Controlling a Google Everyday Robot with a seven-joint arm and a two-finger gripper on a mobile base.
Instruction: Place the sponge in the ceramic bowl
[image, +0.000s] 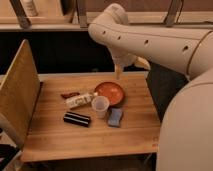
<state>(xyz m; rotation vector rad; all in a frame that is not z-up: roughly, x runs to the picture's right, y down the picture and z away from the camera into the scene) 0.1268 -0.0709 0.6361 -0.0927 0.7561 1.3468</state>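
Sponge (115, 117) lies flat on worktop (55, 136), near side of bowl (110, 92) and just right of cup (100, 105). It is outside the bowl and appears just clear of the rim. Bowl interior shows nothing in it. Bottle (80, 100) lies left of bowl; black block (77, 119) sits nearer, left of cup. Gripper (119, 72) hangs over far edge of worktop, just beyond the bowl and well apart from the sponge. Cannot tell whether it is open or closed; it does not have the sponge.

Status, as judged: goal state not present. Remaining: grasp sponge, lift past cup, release into bowl.
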